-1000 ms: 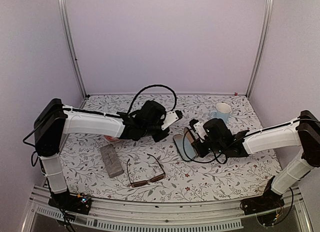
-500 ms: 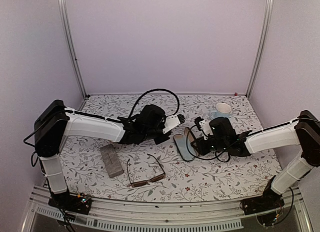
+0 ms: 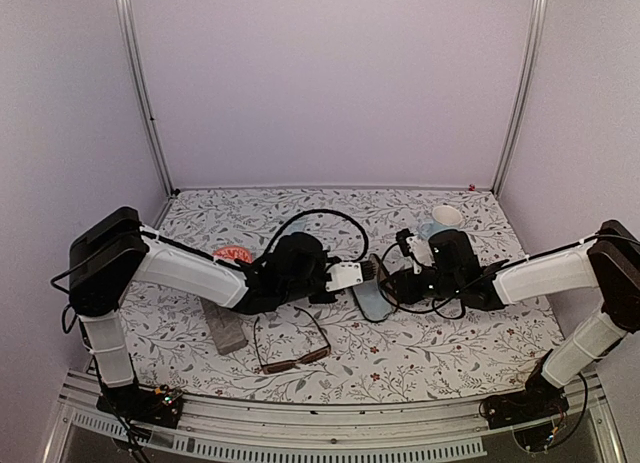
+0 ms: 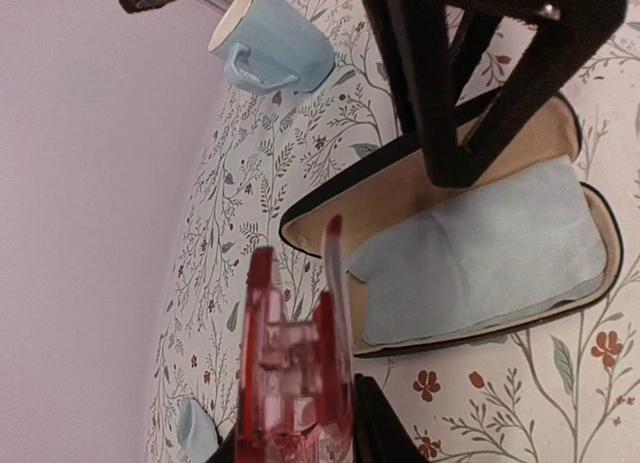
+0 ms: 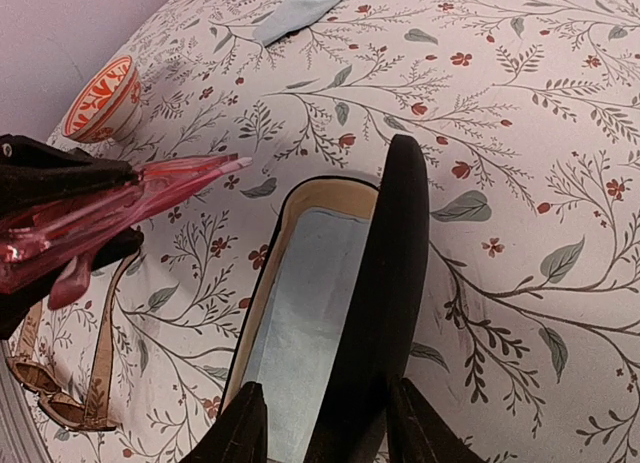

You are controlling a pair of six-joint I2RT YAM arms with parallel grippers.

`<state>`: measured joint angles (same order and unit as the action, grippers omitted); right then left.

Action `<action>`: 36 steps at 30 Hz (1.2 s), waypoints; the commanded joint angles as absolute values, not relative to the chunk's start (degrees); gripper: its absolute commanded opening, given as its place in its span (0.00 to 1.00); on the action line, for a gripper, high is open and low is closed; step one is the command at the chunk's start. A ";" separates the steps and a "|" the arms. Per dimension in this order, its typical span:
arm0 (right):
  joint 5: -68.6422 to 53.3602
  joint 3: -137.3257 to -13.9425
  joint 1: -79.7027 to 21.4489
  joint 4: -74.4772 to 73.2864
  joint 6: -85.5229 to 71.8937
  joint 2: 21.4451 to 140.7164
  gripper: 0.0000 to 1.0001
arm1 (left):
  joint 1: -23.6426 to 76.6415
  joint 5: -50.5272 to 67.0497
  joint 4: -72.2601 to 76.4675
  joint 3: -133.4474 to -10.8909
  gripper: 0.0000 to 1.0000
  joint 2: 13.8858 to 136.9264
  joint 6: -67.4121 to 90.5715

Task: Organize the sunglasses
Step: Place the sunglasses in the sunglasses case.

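Folded pink-red sunglasses (image 4: 292,333), pinched in the left claw (image 4: 300,428) at mid-desk (image 3: 450,348), point at the open black case (image 5: 290,198), whose lid (image 5: 395,243) the right claw (image 5: 330,423) straddles, apparently to hold it up, though firm grip or not cannot be told; the brown pair (image 3: 292,345) lies unfolded by the near edge.

The left arm (image 3: 190,273) swings from the far side toward the middle of the tabletop and sinks lower. Its jaws now bring the pink glasses (image 4: 298,378) right up to the open black case (image 3: 373,303). An orange bowl (image 3: 233,254), earlier mostly under that arm, now shows behind it. The right arm (image 3: 540,270) stays almost in place, its wrist hiding part of the blue mug (image 3: 446,215).
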<state>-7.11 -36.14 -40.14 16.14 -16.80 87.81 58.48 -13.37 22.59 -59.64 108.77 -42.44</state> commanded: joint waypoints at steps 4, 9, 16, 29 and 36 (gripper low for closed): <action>-12.57 -35.14 -38.01 19.45 -19.54 88.21 0.42 | 61.12 -10.51 38.16 -55.30 0.24 110.33 -54.89; -14.42 -34.89 -37.29 20.36 -20.67 88.91 0.42 | 62.33 -10.48 41.48 -55.11 0.25 112.13 -61.63; -16.27 -35.11 -36.57 21.04 -21.66 89.99 0.42 | 62.90 -6.84 41.97 -55.81 0.25 116.58 -65.37; -16.61 -35.08 -36.24 21.05 -21.62 89.59 0.42 | 63.42 -5.34 40.43 -58.03 0.28 120.31 -68.03; -16.66 -35.20 -36.24 21.01 -21.41 89.49 0.42 | 63.30 -3.74 35.98 -59.70 0.35 120.53 -66.89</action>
